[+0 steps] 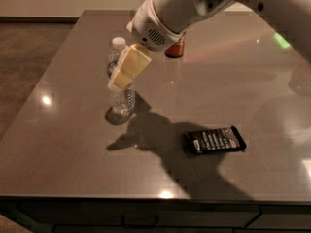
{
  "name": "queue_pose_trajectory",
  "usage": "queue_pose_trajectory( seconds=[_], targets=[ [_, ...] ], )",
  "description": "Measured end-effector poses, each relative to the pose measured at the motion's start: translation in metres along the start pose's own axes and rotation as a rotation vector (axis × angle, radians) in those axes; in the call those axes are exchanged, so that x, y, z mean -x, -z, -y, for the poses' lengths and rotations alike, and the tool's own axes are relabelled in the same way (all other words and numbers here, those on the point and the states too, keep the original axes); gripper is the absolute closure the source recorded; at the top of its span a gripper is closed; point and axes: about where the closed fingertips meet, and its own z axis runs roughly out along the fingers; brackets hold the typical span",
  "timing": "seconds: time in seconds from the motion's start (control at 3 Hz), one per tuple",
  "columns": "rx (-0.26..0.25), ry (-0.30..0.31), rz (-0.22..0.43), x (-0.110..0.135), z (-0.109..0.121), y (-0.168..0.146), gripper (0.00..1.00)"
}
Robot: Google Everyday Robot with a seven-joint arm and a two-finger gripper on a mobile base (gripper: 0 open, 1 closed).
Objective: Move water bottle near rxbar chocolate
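The cream, blocky gripper is seen across the label of the clear, ribbed water bottle, stood upright on the glossy grey table. It is not grasped. The flat black rxbar chocolate is laid well apart.

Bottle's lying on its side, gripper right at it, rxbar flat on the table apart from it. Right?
No: the water bottle stands upright, cap up, as the camera view shows. The gripper is at it; the rxbar chocolate lies flat, apart.
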Motion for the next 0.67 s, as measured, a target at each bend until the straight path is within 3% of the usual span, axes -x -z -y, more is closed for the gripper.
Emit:
queue_pose_trajectory(
  seconds=[0.33, 0.67],
  targets=[
    [0.018, 0.010, 0.001, 0.0027, -0.0047, -0.0088, 0.00],
    [0.030, 0.020, 0.004, 0.0054, -0.0078, -0.0125, 0.15]
  ],
)
